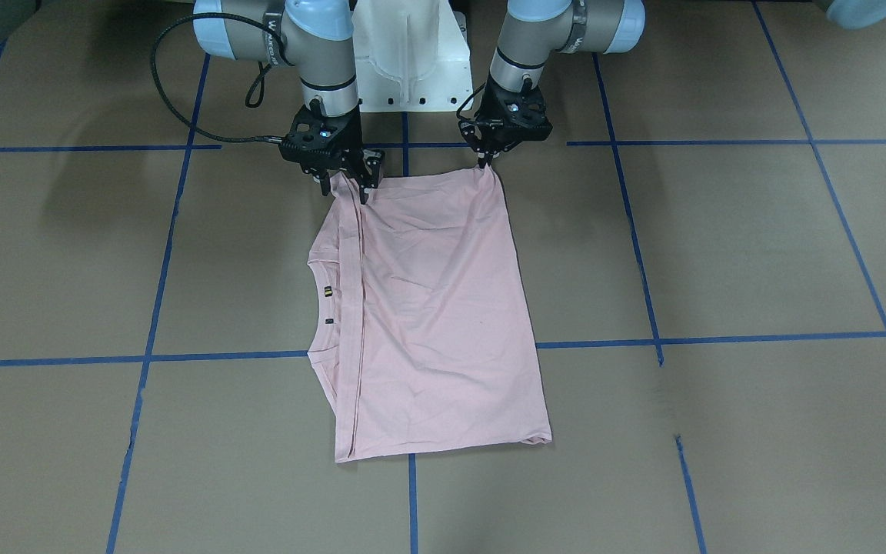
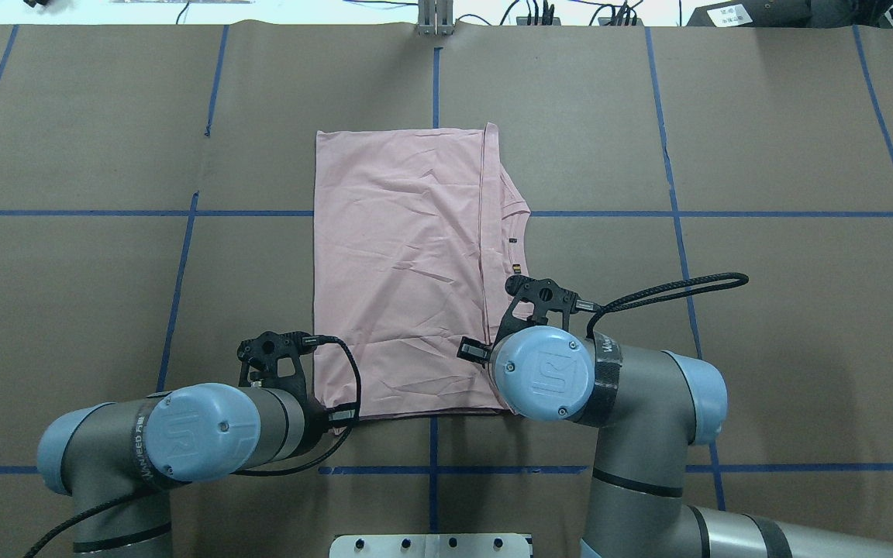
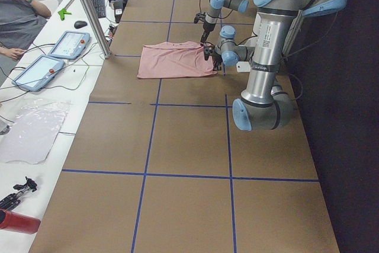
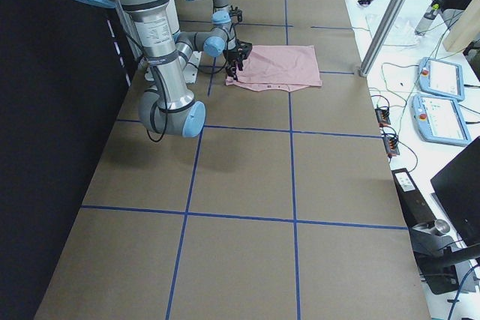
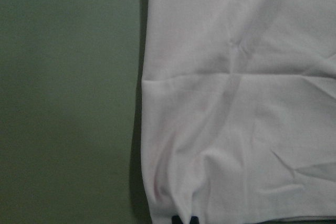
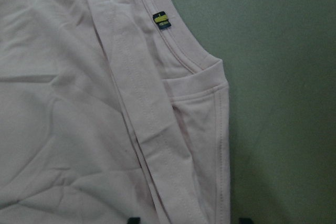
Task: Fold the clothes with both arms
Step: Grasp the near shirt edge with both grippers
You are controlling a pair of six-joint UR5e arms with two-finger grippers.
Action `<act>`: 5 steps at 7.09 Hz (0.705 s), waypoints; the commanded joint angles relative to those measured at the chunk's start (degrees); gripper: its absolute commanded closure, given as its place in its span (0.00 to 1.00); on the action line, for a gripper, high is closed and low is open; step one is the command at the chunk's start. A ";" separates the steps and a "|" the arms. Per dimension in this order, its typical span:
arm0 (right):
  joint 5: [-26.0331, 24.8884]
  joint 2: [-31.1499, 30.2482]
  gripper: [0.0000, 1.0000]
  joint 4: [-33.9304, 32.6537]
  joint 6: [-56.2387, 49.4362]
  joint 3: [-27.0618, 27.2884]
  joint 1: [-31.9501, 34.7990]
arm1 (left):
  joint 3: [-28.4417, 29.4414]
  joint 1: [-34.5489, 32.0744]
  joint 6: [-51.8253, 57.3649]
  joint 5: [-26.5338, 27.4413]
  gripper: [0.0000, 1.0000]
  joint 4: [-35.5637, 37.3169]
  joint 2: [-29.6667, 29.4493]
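Note:
The pale pink T-shirt [image 1: 435,308] lies folded lengthwise on the brown table, plain side up, with its collar and small neck tags [image 1: 328,291] showing along one long edge. My left gripper [image 1: 488,159] is at the shirt's near corner, away from the collar. It is shut on the cloth, and its fingertips [image 5: 185,219] pinch the folded corner. My right gripper [image 1: 347,188] is at the near corner on the collar side. It is open, and its fingertips [image 6: 134,219] straddle the hem band. In the overhead view both wrists partly hide the grippers at the T-shirt's [image 2: 400,271] near edge.
The white pedestal [image 1: 404,61] stands just behind the grippers. Blue tape lines [image 1: 412,492] grid the table. A metal pole [image 3: 89,10] rises at the far edge. Beyond it, a side bench holds tablets [image 3: 70,44] and a person [image 3: 18,16] sits there.

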 commanded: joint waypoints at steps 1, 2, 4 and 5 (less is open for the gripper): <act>0.25 1.39 0.32 -0.16 1.06 -1.99 -1.31 | -0.11 0.03 0.00 0.00 1.00 0.00 0.00; 0.25 4.36 0.32 -0.07 1.15 -5.66 -1.32 | -0.11 0.03 0.00 0.09 1.00 0.00 0.00; 1.12 4.92 0.32 -1.90 0.97 -6.32 -1.32 | -0.11 0.03 0.00 0.09 1.00 0.00 0.00; 1.56 4.83 0.32 -4.35 0.97 -4.05 -1.32 | -0.11 0.03 0.00 0.09 1.00 0.00 0.00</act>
